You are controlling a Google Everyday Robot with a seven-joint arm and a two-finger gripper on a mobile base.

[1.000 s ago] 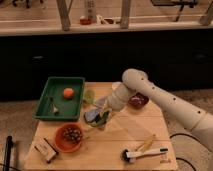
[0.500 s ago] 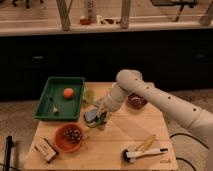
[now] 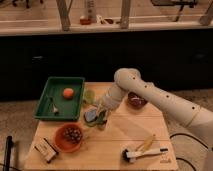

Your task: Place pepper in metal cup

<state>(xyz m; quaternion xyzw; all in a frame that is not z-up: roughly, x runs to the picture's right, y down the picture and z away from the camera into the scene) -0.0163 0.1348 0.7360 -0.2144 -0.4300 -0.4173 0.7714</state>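
The metal cup (image 3: 92,116) stands on the wooden table left of centre, small and silvery with a dark inside. My gripper (image 3: 99,114) reaches down-left from the white arm (image 3: 150,95) and sits right at the cup's right rim. A slim green shape, the pepper (image 3: 103,120), shows at the gripper's tip, against the cup's right side. I cannot tell whether it is in the cup or held above it.
A pale green translucent cup (image 3: 89,96) stands just behind the metal cup. A green tray (image 3: 47,102) with an orange ball (image 3: 68,92) is at the back left. An orange bowl (image 3: 70,136), a small box (image 3: 46,149), a dark red bowl (image 3: 136,99) and a white-handled brush (image 3: 145,149) also stand on the table.
The gripper has shifted slightly left towards the metal cup, and the arm's elbow has moved left with it. The other things have not moved.
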